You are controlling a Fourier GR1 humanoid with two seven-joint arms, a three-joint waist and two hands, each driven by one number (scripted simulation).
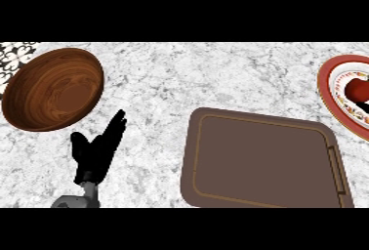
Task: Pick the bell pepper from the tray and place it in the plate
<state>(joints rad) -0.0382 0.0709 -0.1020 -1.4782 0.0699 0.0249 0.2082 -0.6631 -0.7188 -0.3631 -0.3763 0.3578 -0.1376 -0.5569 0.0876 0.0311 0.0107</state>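
Observation:
A red bell pepper [356, 88] lies in the red-and-white patterned plate [333, 93], which the right edge of the head view cuts off. The brown tray [263, 161] sits at lower centre-right with nothing on it. My left hand [97, 146] rests at the lower left with straight fingers pointing up. It holds nothing and is well apart from the tray. Just below the pepper, a small black sliver at the right edge is all that shows of my right hand [363, 104].
A large wooden bowl [54, 88] stands at the upper left, just above my left hand. A patterned black-and-white patch [13, 56] shows in the top-left corner. Marble counter [202, 73] stretches between the bowl and the plate.

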